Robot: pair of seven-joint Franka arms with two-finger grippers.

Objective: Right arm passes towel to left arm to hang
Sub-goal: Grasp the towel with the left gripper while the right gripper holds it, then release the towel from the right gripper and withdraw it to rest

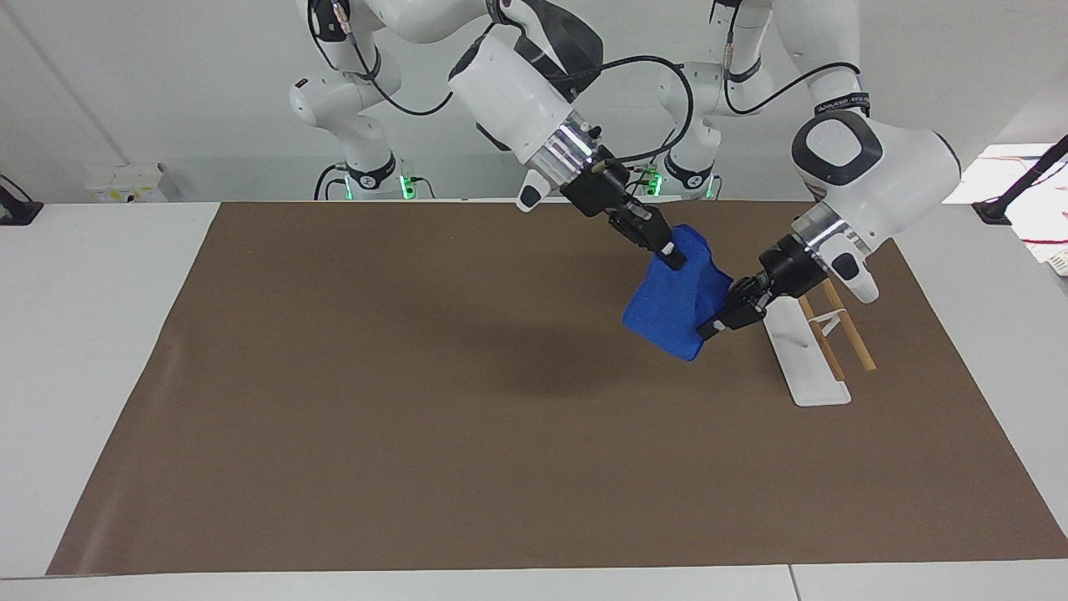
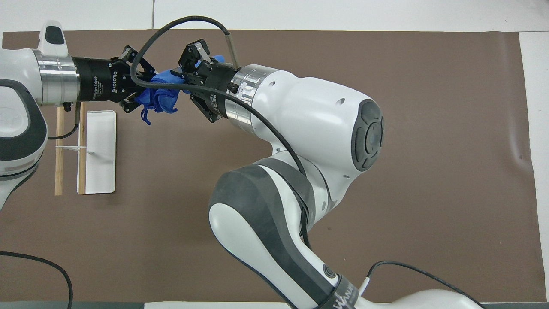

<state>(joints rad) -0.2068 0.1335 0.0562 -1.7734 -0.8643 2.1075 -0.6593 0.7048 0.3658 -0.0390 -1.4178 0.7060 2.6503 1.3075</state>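
Facing view — soft blue towel (image 1: 672, 309), both pincers clamped on it: right (image 1: 670, 255), left (image 1: 711, 327).

One towel (image 1: 672, 305), one rack (image 1: 813, 355), apparently two claws.

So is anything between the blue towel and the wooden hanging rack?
Nothing visible but the left gripper itself, closed on the blue microfibre towel. The right gripper holds its top; the wooden-rail rack stands beside.
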